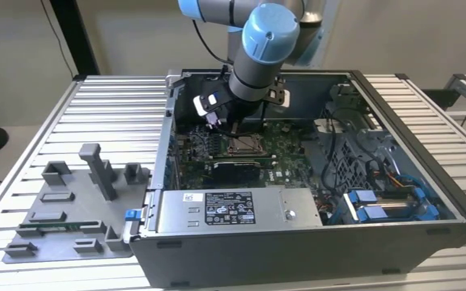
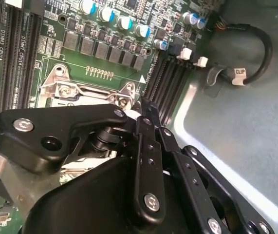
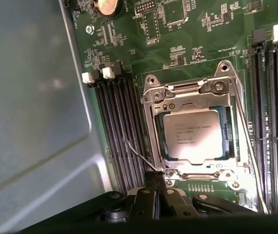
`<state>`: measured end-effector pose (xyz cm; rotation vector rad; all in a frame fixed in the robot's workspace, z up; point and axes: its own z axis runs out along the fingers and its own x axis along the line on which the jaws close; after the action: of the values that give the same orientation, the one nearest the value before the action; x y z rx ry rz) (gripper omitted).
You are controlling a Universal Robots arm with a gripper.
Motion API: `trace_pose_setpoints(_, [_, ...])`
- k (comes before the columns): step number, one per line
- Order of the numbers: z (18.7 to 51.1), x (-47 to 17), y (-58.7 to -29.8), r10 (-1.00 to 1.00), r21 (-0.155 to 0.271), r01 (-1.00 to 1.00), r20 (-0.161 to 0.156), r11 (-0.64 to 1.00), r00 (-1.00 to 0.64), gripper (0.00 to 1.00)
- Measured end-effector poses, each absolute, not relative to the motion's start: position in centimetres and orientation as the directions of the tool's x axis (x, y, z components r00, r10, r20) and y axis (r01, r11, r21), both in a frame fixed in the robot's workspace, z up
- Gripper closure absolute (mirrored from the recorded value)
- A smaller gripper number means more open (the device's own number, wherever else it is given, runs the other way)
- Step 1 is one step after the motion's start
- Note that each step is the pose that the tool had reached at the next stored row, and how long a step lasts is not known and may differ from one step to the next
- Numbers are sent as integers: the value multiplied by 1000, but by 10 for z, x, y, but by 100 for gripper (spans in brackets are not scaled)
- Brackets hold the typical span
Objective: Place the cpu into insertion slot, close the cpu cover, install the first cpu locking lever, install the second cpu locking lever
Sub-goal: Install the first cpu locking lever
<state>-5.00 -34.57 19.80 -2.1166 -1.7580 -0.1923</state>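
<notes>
The cpu (image 3: 193, 134) lies flat in the insertion slot (image 3: 153, 146) on the green board, silvery face up. The cpu cover (image 3: 192, 93) is down over it, framing the chip. One thin wire locking lever (image 3: 138, 153) slants out over the dark memory slots and ends at my gripper (image 3: 156, 181). Its fingers are shut together at the slot's corner, and whether the wire is pinched between them I cannot tell. A second wire lever (image 3: 248, 146) runs along the slot's other side. In the exterior view the gripper (image 1: 231, 128) hangs just above the slot (image 1: 245, 144). The second wrist view has the fingertips (image 2: 143, 106) beside the cover's hinge screws.
The board sits deep in an open computer case (image 1: 460, 200) with a power supply (image 1: 229, 208) at the near wall and blue-clipped drive bays (image 1: 378, 209) on the exterior view's right. Memory slots (image 3: 119, 131) flank the socket. A grey fixture plate (image 1: 63, 206) lies outside the case.
</notes>
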Motion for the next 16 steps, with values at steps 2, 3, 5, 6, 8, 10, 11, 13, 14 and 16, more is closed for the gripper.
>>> trace_pose_setpoints(2, [196,-50,-346,917,-197,970,342,-142,204,100])
trace_pose_setpoints(3, [195,-50,-346,917,-195,971,343,-142,203,100])
trace_pose_setpoints(5, [195,-51,-346,917,-193,971,343,-141,202,100])
trace_pose_setpoints(6, [195,-51,-346,917,-193,971,343,-141,202,100])
trace_pose_setpoints(8, [195,-51,-345,918,-193,971,343,-140,201,100])
trace_pose_setpoints(10, [195,-51,-344,918,-193,972,344,-137,198,100])
trace_pose_setpoints(11, [195,-51,-343,918,-193,972,344,-135,196,100])
trace_pose_setpoints(13, [195,-51,-343,919,-193,972,344,-130,191,100])
trace_pose_setpoints(14, [195,-51,-343,919,-194,973,344,-129,190,100])
trace_pose_setpoints(16, [195,-50,-343,920,-194,973,344,-127,188,100])
